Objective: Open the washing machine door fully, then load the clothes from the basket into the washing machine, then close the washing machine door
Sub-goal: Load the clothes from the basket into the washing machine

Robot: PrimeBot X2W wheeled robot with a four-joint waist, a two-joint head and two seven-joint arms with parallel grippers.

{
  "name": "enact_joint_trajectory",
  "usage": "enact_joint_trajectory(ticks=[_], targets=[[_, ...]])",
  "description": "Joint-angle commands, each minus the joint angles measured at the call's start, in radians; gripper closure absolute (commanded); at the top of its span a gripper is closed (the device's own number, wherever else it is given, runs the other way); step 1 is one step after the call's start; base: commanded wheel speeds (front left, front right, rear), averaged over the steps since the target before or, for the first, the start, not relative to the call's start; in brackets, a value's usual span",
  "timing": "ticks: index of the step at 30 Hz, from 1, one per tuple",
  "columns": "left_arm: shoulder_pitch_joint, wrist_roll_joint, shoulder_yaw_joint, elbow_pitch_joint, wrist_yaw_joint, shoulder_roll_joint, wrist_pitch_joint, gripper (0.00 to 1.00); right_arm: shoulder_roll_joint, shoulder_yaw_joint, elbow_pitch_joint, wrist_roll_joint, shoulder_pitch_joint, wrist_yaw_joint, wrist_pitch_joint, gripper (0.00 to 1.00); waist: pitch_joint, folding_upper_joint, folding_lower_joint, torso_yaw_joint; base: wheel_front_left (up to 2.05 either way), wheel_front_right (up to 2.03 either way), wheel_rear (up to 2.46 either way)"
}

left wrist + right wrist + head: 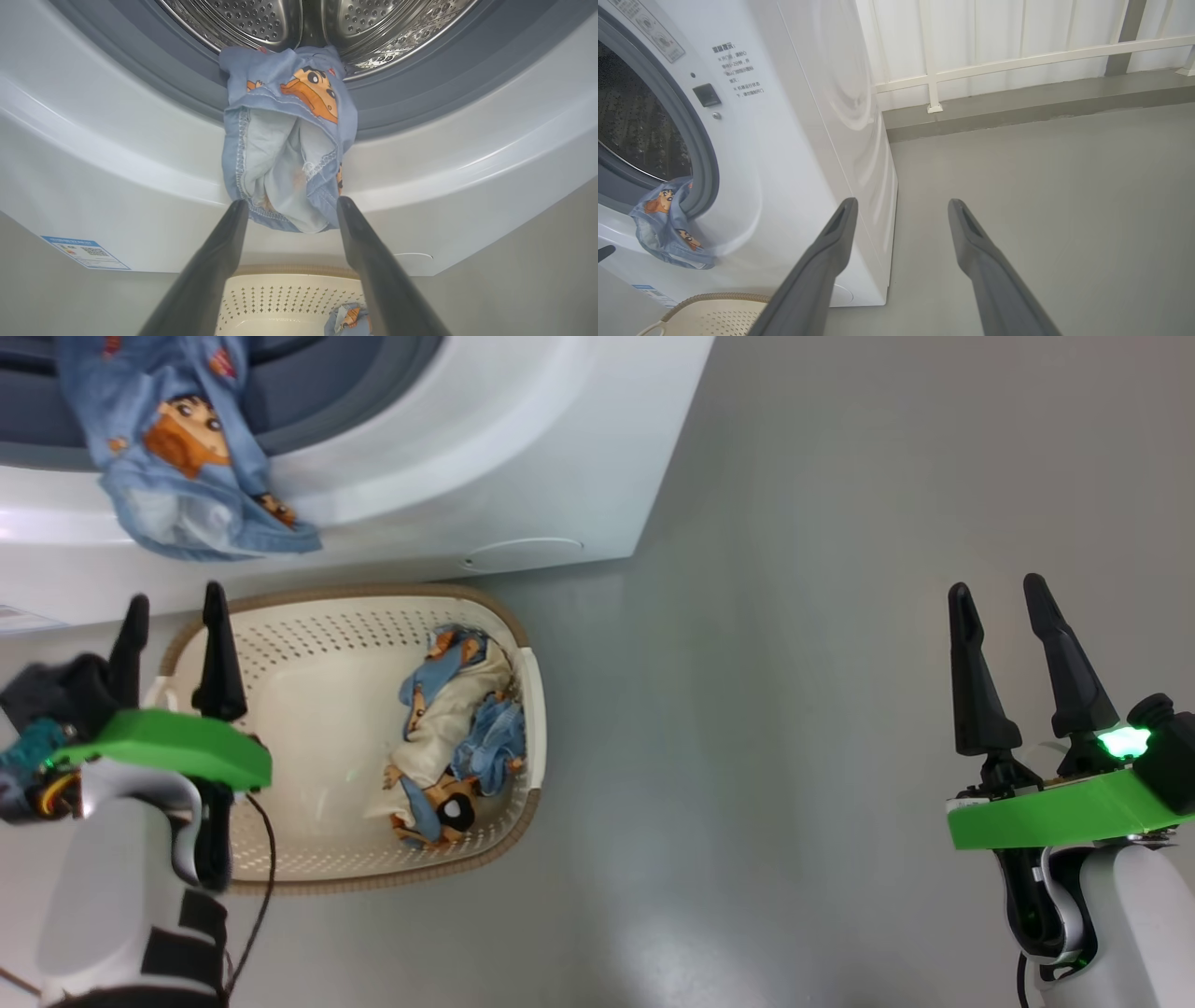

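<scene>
We see one light blue garment draped over the lip of the washing machine, its upper part lying on the grey rubber ring at the mouth of the steel drum and its hem hanging down the white front. The basket stands on the floor right against the foot of the machine, with the rest of the clothes bunched at the end nearer the machine's corner. Our left gripper hangs in front of the machine below the hanging garment, fingers spread wide and empty. Our right gripper is well off to the side of the machine over bare floor, fingers likewise wide and holding nothing.
</scene>
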Motion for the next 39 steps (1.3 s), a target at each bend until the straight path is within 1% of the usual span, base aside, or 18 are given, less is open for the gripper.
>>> enact_joint_trajectory(ticks=[1,15,19,27,28,29,30,32,33,34,35,39], targets=[[-0.028,-0.011,0.015,0.004,-0.005,0.045,-0.005,0.0,-0.005,0.023,-0.027,-0.001,-0.009,0.006,-0.008,0.0,0.025,0.0,-0.0001,-0.022,0.0,0.0,0.0],[-0.201,-0.047,-0.012,0.148,-0.005,0.107,-0.005,0.0,0.011,0.027,-0.038,0.001,-0.029,0.006,-0.008,0.0,0.089,0.0,-0.0001,-0.075,0.0,0.0,0.0],[-0.243,-0.041,0.0,0.192,-0.005,0.13,-0.005,0.0,0.017,0.031,-0.04,0.001,-0.034,0.006,-0.008,0.0,0.102,0.0,-0.0001,-0.091,0.0,0.0,0.0],[-0.304,-0.014,0.019,0.263,0.001,0.153,-0.005,0.0,0.026,0.029,-0.042,0.001,-0.037,0.006,-0.008,0.0,0.116,0.0,-0.0001,-0.113,0.0,0.0,0.0],[-0.311,-0.013,0.022,0.274,0.001,0.156,-0.005,0.02,0.027,0.029,-0.043,0.001,-0.038,0.006,-0.008,0.0,0.117,0.0,-0.0001,-0.116,0.0,0.0,0.0],[-0.316,-0.012,0.025,0.281,0.001,0.159,-0.005,0.27,0.029,0.028,-0.044,0.0,-0.038,0.006,-0.008,0.0,0.117,0.0,-0.0001,-0.118,0.0,0.0,0.0],[-0.32,-0.009,0.028,0.287,0.001,0.161,-0.005,0.56,0.031,0.028,-0.044,0.0,-0.038,0.006,-0.008,0.0,0.118,0.0,-0.0001,-0.12,0.0,0.0,0.0],[-0.326,-0.005,0.032,0.294,0.001,0.165,-0.005,0.85,0.033,0.027,-0.044,-0.001,-0.038,0.006,-0.008,0.0,0.118,0.0,-0.0001,-0.123,0.0,0.0,0.0],[-0.329,-0.003,0.034,0.296,0.001,0.166,-0.005,0.93,0.034,0.027,-0.044,-0.001,-0.038,0.006,-0.008,0.0,0.119,0.0,-0.0001,-0.124,0.0,0.0,0.0],[-0.33,-0.002,0.036,0.295,0.001,0.167,-0.005,0.98,0.035,0.025,-0.044,-0.001,-0.039,0.006,-0.008,0.0,0.119,0.0,-0.0001,-0.124,0.0,0.0,0.0],[-0.331,0.0,0.038,0.294,0.0,0.167,-0.005,1.0,0.036,0.024,-0.044,-0.001,-0.039,0.006,-0.008,0.0,0.119,0.0,-0.0001,-0.123,0.0,0.0,0.0],[-0.325,0.006,0.043,0.276,-0.001,0.162,-0.005,1.0,0.039,0.016,-0.043,-0.001,-0.04,0.006,-0.008,0.0,0.116,0.0,-0.0001,-0.113,0.0,0.0,0.0]])
